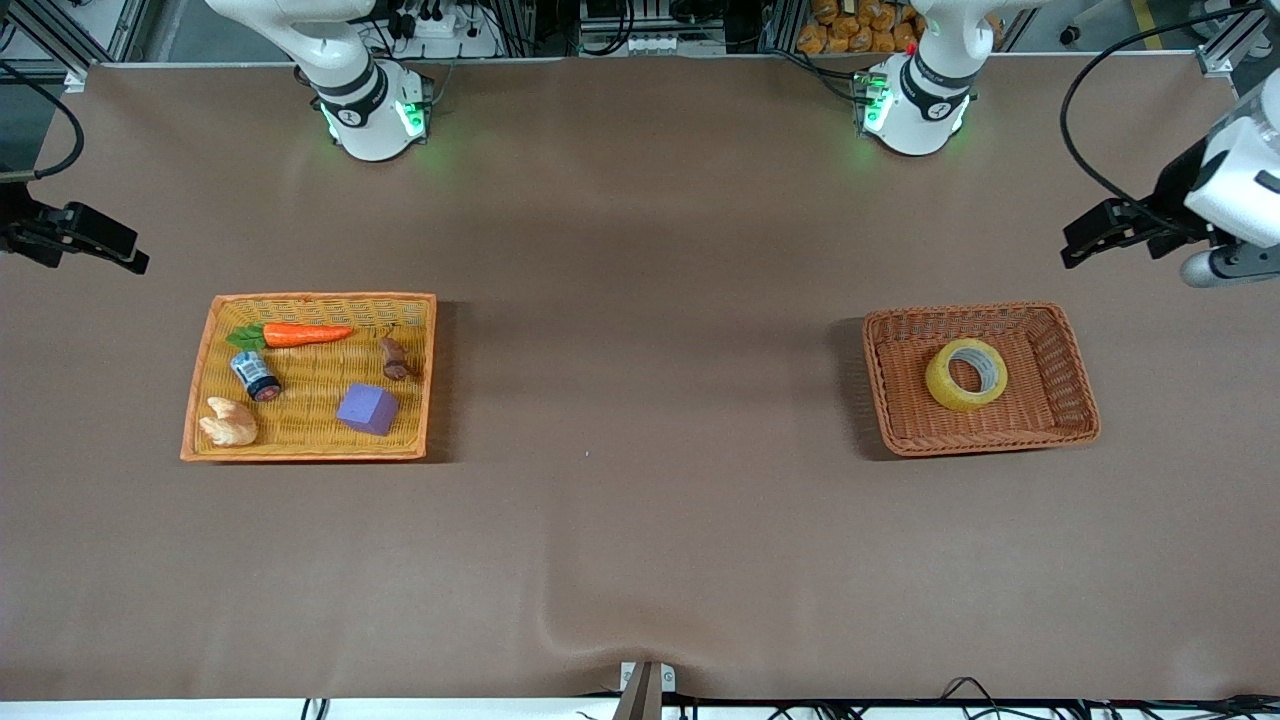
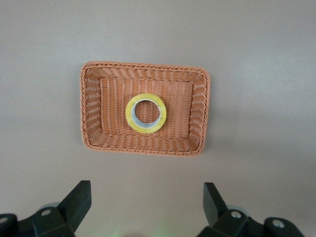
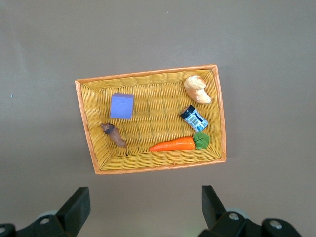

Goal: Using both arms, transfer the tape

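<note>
Tape (image 1: 966,374) flat in brown basket (image 1: 1070,370), left gripper (image 2: 144,205) raised near that basket, fingers spread wide, empty, right gripper (image 3: 143,207) well apart from it, likewise agape, empty.

We see a brown-covered counter (image 1: 640,520); along its top edge run aluminium framing (image 1: 1225,55) and black cables (image 1: 1090,150).
</note>
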Robot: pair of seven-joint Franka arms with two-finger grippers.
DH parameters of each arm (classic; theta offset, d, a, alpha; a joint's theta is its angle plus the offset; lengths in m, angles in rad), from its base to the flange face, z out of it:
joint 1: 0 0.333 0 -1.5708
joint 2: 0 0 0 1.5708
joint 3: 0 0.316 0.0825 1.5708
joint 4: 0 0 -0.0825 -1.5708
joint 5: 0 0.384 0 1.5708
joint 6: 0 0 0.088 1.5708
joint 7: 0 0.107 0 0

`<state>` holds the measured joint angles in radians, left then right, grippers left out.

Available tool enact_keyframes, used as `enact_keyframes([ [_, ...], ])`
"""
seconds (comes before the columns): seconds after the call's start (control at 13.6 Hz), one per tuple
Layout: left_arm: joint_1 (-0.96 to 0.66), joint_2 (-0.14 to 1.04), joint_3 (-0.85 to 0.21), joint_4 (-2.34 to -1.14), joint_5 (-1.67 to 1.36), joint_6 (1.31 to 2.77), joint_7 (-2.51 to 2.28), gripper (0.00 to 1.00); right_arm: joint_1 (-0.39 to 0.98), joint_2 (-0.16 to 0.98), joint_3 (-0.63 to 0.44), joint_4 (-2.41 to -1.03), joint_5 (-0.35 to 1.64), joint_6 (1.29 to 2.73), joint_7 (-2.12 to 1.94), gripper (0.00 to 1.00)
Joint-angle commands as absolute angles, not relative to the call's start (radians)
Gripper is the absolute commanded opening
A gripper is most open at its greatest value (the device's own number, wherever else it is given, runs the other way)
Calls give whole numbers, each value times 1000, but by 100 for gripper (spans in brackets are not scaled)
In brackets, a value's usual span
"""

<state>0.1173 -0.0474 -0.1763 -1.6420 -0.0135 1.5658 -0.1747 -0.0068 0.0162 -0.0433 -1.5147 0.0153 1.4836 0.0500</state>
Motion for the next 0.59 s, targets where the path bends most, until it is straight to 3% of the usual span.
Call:
enact_keyframes([
  [0.0, 104, -57, -173, -1608, 6, 1523, -163, 100, -25, 17, -26, -1514, 2, 1485, 51, 100],
  [0.51, 103, -54, -176, -1589, 5, 1505, -164, 100, -25, 17, -26, -1514, 3, 1485, 51, 100],
])
